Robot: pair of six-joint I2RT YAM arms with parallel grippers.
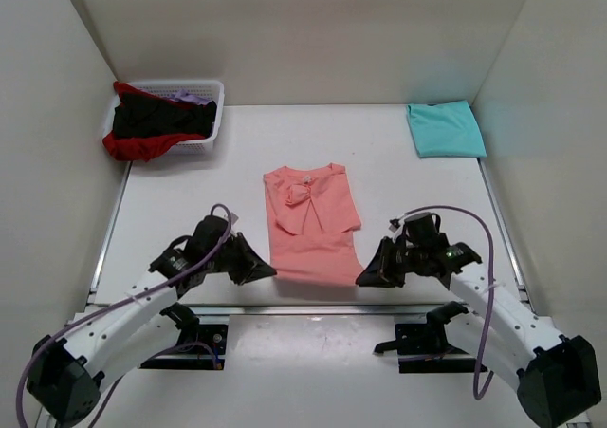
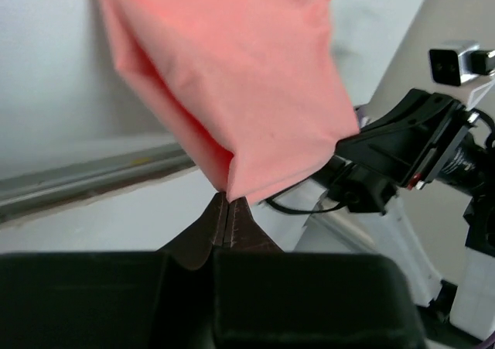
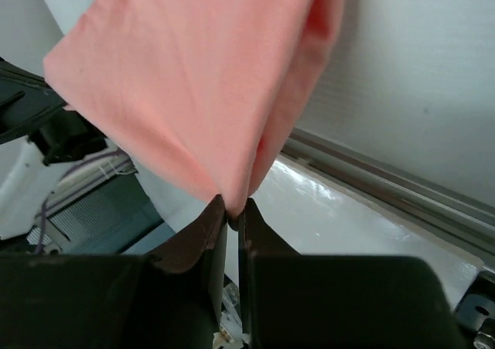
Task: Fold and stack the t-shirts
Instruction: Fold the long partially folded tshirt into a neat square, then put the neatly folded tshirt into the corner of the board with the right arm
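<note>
On the white table (image 1: 427, 191), just ahead of both pincers, salmon-pink t-shirt (image 1: 311, 229) with sleeves folded in, near hem corners clamped tight in the left gripper (image 1: 268, 272) and right gripper (image 1: 363, 278); the grip itself barely discernible from above. Far beyond the left pincer, basket (image 1: 216, 115) with black shirt (image 1: 156, 120), red shirt (image 1: 137, 146) and mostly buried lilac shirt (image 1: 190, 96); far beyond the right, folded turquoise t-shirt (image 1: 446, 129).

Bright, even light from above, shadows soft. Glare patch on surface (image 3: 325, 198) in rt wrist view; wrist-cam foregrounds blurred.
</note>
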